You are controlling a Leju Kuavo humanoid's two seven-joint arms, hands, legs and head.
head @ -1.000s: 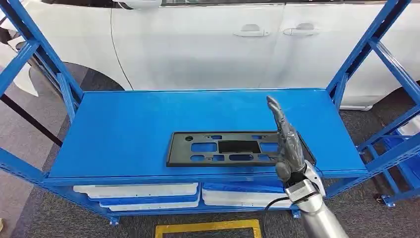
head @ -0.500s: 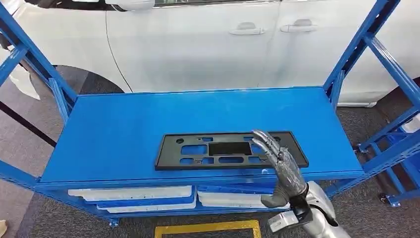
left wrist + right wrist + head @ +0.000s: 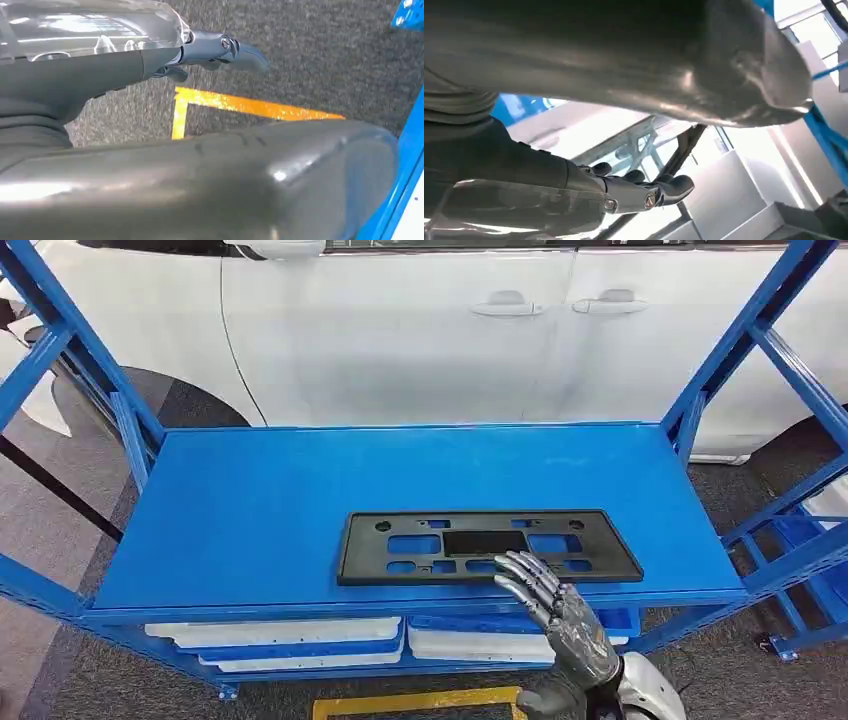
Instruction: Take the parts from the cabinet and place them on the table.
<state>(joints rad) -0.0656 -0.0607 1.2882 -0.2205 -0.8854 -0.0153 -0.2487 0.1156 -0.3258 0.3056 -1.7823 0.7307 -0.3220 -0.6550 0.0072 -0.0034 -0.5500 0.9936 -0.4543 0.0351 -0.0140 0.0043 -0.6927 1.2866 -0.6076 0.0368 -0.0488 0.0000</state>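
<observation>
**Pre-grasp: right robot hand at front edge of plate, nothing held**

Step in hand: reach for the part. The black plate [image 3: 488, 546] lies flat on the blue shelf [image 3: 270, 500], near the front edge, right of centre. Not lifted.

Right robot hand [image 3: 556, 612]: comes up from below the shelf's front lip, fingers [image 3: 522, 572] spread and extended over the plate's near edge. Contact or just above, can't tell from the head view. Holding nothing, so I read it as open.

Left robot hand [image 3: 220, 50]: hangs over grey carpet and a yellow floor line [image 3: 240, 105]. Fingers are extended with nothing in them; the hand is open.

Next move, my read: thumb needs to get under the front edge while the fingers press on top, or the plate has to be slid to overhang the lip first. It's thin and flat on the shelf, so a pinch from above alone probably won't bite. The cut-outs could serve as finger holds.

View differences:
- Head view gives the plate position, shelf layout, white panels [image 3: 275, 632] on the lower tier and a white car [image 3: 420, 330] behind.
- Right wrist view looks upward from under the hand [image 3: 644, 192]: thumb and fingers apart, no plate in the picture. It confirms no grip.
- Left wrist view adds only that arm's idle pose by the floor.
</observation>
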